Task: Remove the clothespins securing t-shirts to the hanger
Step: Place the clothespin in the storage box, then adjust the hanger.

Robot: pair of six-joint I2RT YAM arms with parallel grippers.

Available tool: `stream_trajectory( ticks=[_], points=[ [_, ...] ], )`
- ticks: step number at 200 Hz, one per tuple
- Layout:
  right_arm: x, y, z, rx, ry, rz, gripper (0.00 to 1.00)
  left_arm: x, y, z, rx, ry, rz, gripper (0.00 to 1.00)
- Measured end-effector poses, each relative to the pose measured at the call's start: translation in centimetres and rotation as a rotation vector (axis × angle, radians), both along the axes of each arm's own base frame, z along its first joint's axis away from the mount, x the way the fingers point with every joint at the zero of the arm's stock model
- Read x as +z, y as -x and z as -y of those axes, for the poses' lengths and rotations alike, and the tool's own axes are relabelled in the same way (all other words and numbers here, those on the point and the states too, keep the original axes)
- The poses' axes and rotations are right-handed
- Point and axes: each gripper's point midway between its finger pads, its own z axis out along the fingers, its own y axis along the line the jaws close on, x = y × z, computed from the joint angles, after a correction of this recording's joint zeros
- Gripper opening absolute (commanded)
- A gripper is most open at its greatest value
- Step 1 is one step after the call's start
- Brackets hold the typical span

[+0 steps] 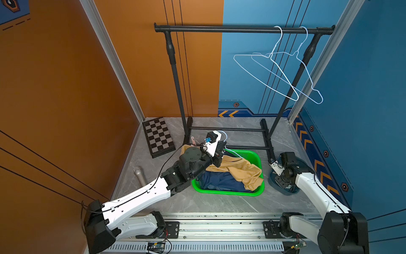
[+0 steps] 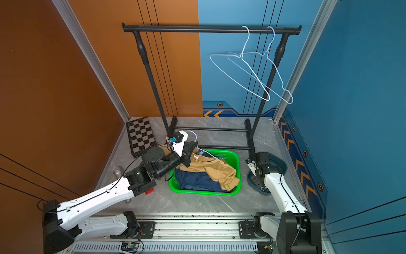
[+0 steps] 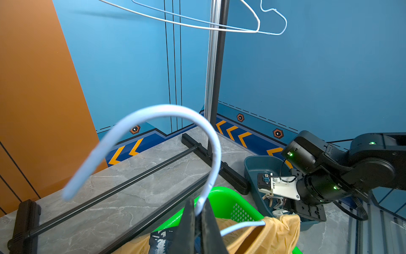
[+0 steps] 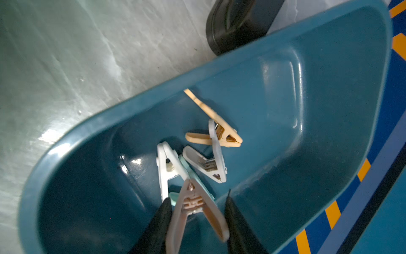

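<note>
My left gripper (image 3: pixel 198 211) is shut on the wire neck of a pale blue hanger (image 3: pixel 153 110), beside the green basket (image 1: pixel 254 155). A yellow t-shirt (image 1: pixel 241 169) still hangs on that hanger and droops into the basket over a navy t-shirt (image 1: pixel 222 181). My right gripper (image 4: pixel 197 195) is low inside a dark teal tray (image 4: pixel 329 110). Its jaws are open, and a blurred pink clothespin (image 4: pixel 193 211) sits loose between them. Yellow (image 4: pixel 219 132), white (image 4: pixel 163 167) and mint (image 4: pixel 191 176) clothespins lie in the tray. A small pink piece (image 1: pixel 193 140) shows by the shirt's edge.
Two bare wire hangers (image 1: pixel 274 72) hang on the black rack's rail (image 1: pixel 241 28). The rack's feet and crossbars stand just behind the basket. A chessboard (image 1: pixel 159 136) lies at the back left. A metal cylinder (image 1: pixel 139 173) lies by the left wall.
</note>
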Motion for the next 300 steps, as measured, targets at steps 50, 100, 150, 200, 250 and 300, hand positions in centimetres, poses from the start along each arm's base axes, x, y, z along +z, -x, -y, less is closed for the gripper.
stream_trajectory(
  ticks=[50, 100, 150, 200, 250, 300],
  points=[
    [0.1, -0.1, 0.0, 0.000, 0.000, 0.013, 0.50, 0.0, 0.0, 0.0, 0.000, 0.000, 0.000, 0.00],
    [2.3, -0.5, -0.1, 0.001, -0.001, 0.116, 0.53, 0.4, 0.2, -0.3, 0.001, 0.008, 0.007, 0.00],
    [11.0, -3.3, -2.0, 0.024, -0.085, 0.394, 0.57, 1.2, 0.6, -0.8, 0.000, 0.024, 0.019, 0.00],
    [19.7, -4.5, -8.0, 0.185, -0.307, 0.607, 0.61, 0.6, 1.0, -0.5, -0.003, -0.003, -0.001, 0.00],
    [24.5, -2.7, -15.8, 0.427, -0.546, 0.652, 0.64, 0.8, 0.7, -0.5, 0.021, -0.022, -0.013, 0.00],
    [27.0, -0.4, -22.6, 0.609, -0.812, 0.631, 0.66, 2.2, 0.5, -0.5, 0.033, -0.019, -0.011, 0.00]
  ],
)
